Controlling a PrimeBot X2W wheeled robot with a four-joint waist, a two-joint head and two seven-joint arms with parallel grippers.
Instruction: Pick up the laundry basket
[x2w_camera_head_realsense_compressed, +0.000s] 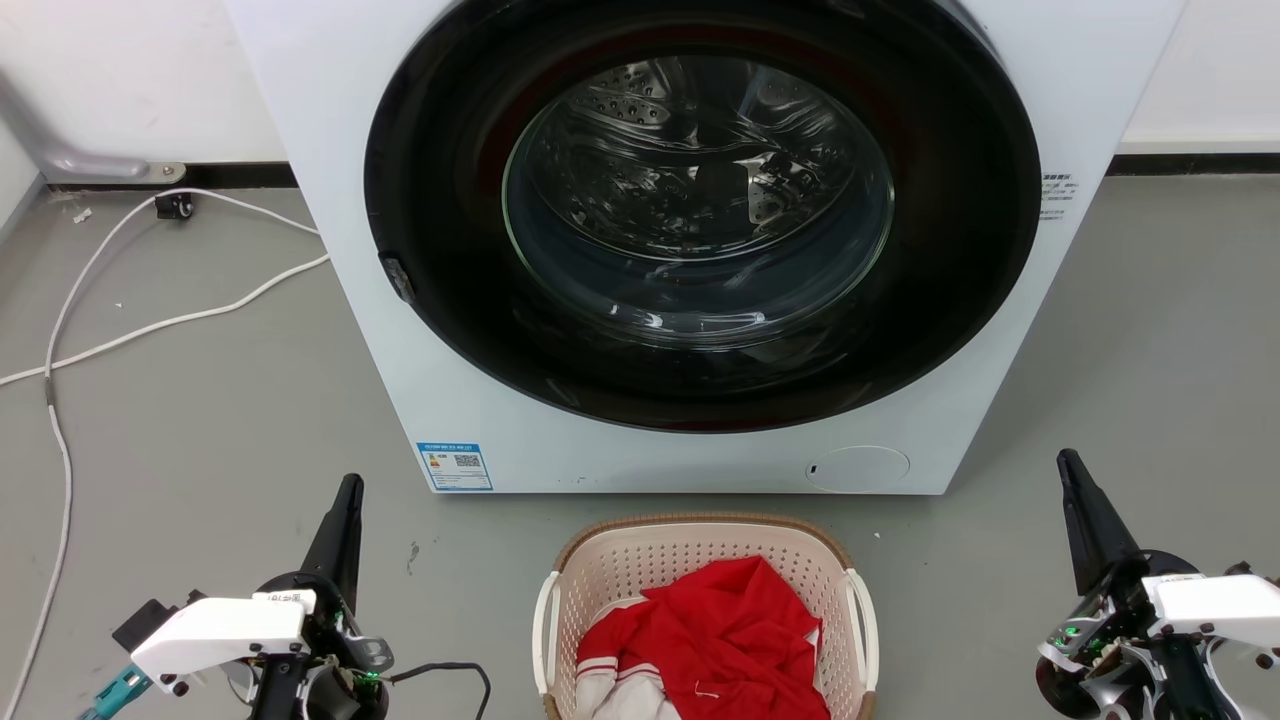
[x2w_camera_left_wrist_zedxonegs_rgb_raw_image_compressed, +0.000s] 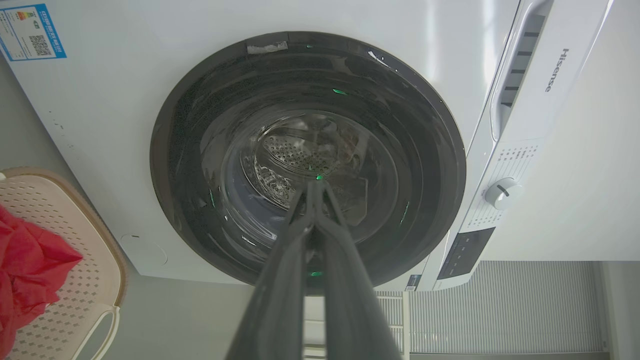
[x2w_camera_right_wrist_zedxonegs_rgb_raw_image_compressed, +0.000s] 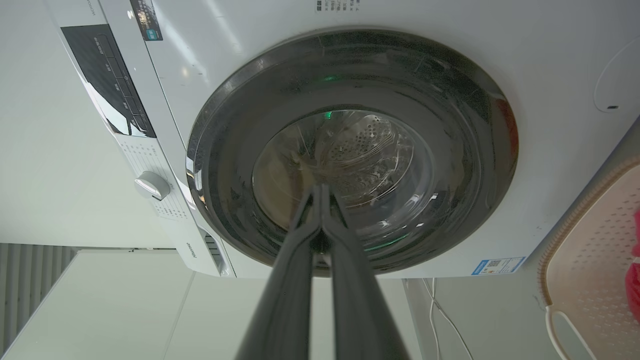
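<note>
A bare laundry room: a white front-loading washing machine (x2w_camera_head_realsense_compressed: 700, 250) fills the upper centre, the laundry basket (x2w_camera_head_realsense_compressed: 640, 560) holding a red garment (x2w_camera_head_realsense_compressed: 720, 630) sits bottom centre, white cables (x2w_camera_head_realsense_compressed: 150, 325) cross the grey floor (x2w_camera_head_realsense_compressed: 200, 430) at left.

White washer (x2w_camera_head_realsense_compressed: 640, 460) with a dark round door (x2w_camera_head_realsense_compressed: 700, 200) on a grey floor (x2w_camera_head_realsense_compressed: 200, 440). White cable (x2w_camera_head_realsense_compressed: 170, 322) trails to the left; red cloth (x2w_camera_head_realsense_compressed: 720, 630) in front.

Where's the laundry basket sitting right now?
Head view, bottom centre: the laundry basket is on the floor in front of the washing machine, between the left gripper and right gripper, with red clothing inside.
</note>
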